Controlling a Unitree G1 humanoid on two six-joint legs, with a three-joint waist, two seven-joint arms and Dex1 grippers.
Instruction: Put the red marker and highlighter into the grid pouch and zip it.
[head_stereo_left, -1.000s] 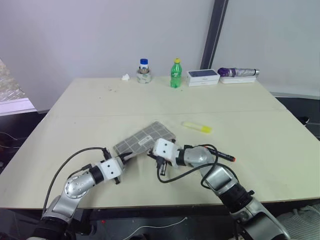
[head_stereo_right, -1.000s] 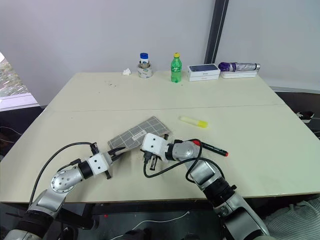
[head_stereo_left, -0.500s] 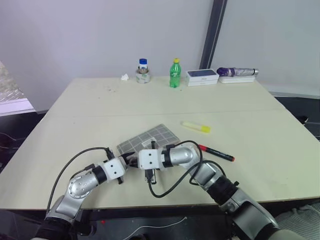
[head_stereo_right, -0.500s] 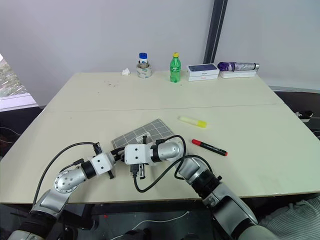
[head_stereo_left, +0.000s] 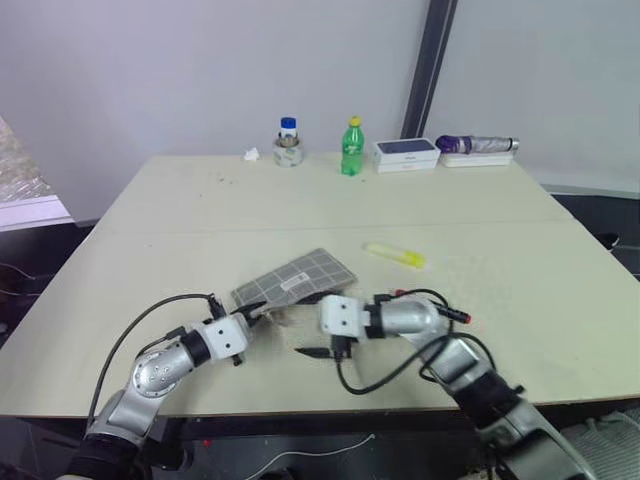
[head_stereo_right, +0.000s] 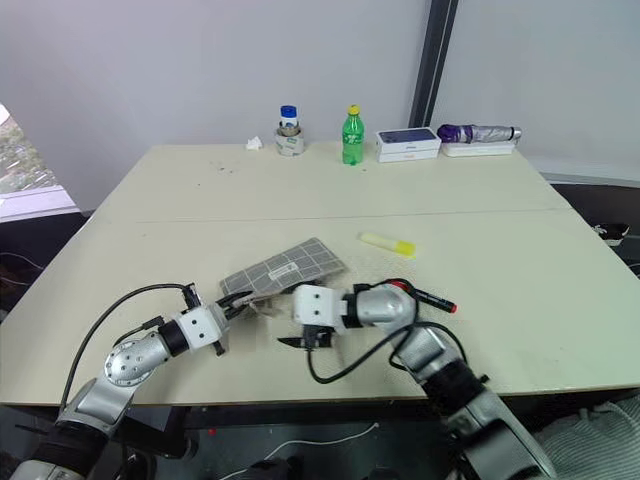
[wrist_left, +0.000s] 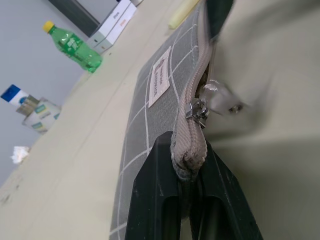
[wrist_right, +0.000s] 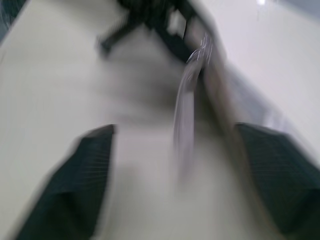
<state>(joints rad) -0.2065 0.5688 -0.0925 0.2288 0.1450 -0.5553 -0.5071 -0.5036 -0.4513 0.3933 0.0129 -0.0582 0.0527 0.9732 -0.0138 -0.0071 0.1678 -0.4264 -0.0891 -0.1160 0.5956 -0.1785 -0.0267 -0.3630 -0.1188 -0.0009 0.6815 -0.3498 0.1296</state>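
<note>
On the worktop, the grid pouch is lying at center, its near corner being pinched by the left fingers, right fingers spreading apart, highlighter at two o'clock, red marker at four.

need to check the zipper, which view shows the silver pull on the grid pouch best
The left wrist view: the silver pull sits close up on the zipper of the grid pouch, just past the left gripper pinching the pouch's end. In the head views the pull is too small to tell; the right wrist view is blurred.
</note>
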